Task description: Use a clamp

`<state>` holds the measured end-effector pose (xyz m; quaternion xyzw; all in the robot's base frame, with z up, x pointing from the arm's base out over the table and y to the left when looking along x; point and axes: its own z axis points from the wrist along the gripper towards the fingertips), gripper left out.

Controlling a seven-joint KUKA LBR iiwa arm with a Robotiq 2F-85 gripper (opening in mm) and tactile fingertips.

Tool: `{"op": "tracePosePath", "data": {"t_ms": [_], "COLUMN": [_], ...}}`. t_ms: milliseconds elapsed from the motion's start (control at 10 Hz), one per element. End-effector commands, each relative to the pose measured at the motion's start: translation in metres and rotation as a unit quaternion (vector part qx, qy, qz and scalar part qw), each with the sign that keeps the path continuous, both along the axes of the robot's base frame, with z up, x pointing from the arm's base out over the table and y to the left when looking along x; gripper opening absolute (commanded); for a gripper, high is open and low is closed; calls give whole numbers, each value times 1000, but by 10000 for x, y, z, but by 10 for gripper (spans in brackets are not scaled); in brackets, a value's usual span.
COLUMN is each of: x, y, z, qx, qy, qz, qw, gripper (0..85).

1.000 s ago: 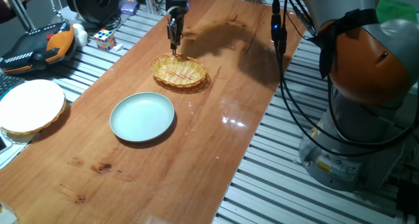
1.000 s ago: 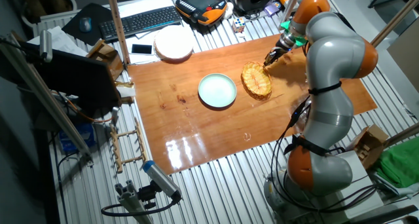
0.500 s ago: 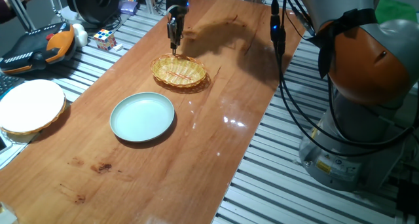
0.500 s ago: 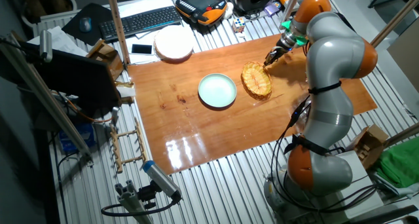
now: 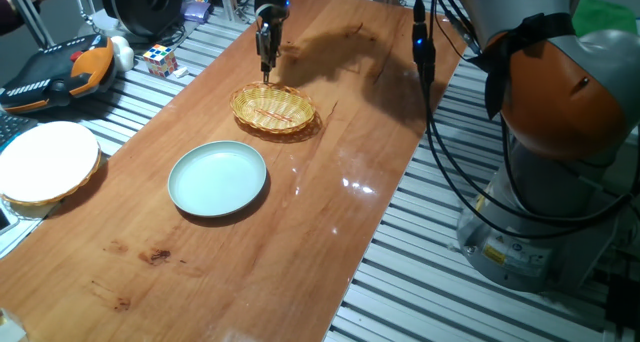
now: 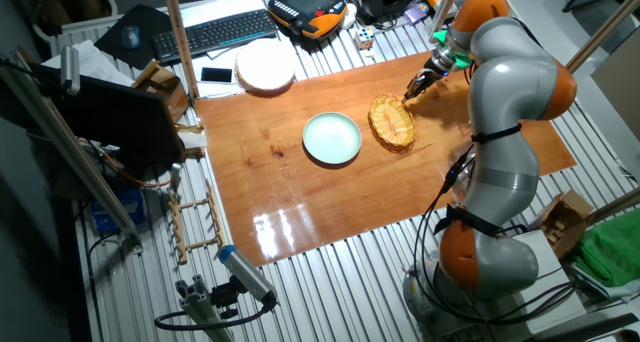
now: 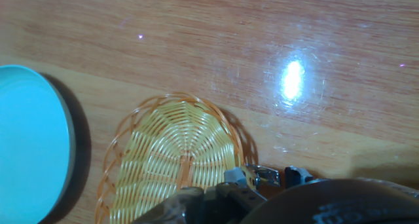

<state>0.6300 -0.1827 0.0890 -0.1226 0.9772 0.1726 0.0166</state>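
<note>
My black gripper (image 5: 265, 67) hangs just above the far rim of the wicker basket (image 5: 273, 109), fingers pointing down and close together. A slim dark-grey piece, the clamp (image 5: 265, 75), sticks out below the fingertips. In the hand view a small metallic part of the clamp (image 7: 254, 177) shows at the bottom, over the basket's edge (image 7: 170, 162). The basket looks empty. In the other fixed view the gripper (image 6: 411, 90) is at the basket's (image 6: 391, 122) far end.
A pale blue plate (image 5: 217, 179) lies on the wooden table near the basket, empty; it also shows in the hand view (image 7: 29, 139). A white round dish (image 5: 45, 160), an orange-black pendant (image 5: 60, 70) and a cube (image 5: 159, 58) sit off the table's left side.
</note>
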Motion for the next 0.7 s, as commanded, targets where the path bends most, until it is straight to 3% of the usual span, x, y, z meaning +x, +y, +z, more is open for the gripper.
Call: {"op": "tracePosePath", "data": {"t_ms": [0,600], "x": [1,9], "y": [-1,-12], "z": [2,15], "qx": [1,14], "qy": [0,4], "qz": [0,-5], "qw": [1000,1000], "gripper": [390,367]}}
